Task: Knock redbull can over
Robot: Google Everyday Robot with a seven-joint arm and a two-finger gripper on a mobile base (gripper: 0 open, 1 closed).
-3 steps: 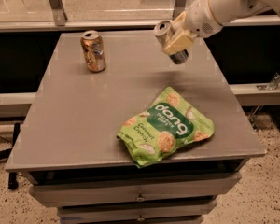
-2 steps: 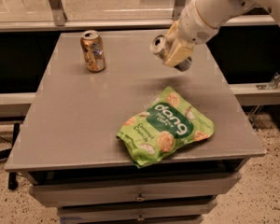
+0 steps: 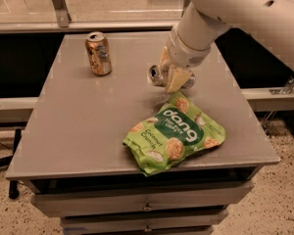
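The hand (image 3: 172,74) pinches the redbull can (image 3: 156,75) across its body at mid-bench (image 3: 78,126), the can's long axis near horizontal, top pointing left, low just behind the green snack bag (image 3: 176,137).

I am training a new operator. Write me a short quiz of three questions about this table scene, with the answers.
1. True or false: the orange-gold can lies on its side.
2. Choose one. The redbull can, clasped by the tool just above the table, is: A) upright; B) tipped sideways, with its top toward picture left; C) inside a drawer.
3. Short answer: which thing lies nearest the table's front edge?

Key: 1) False, it stands upright. 2) B. 3) The green snack bag.
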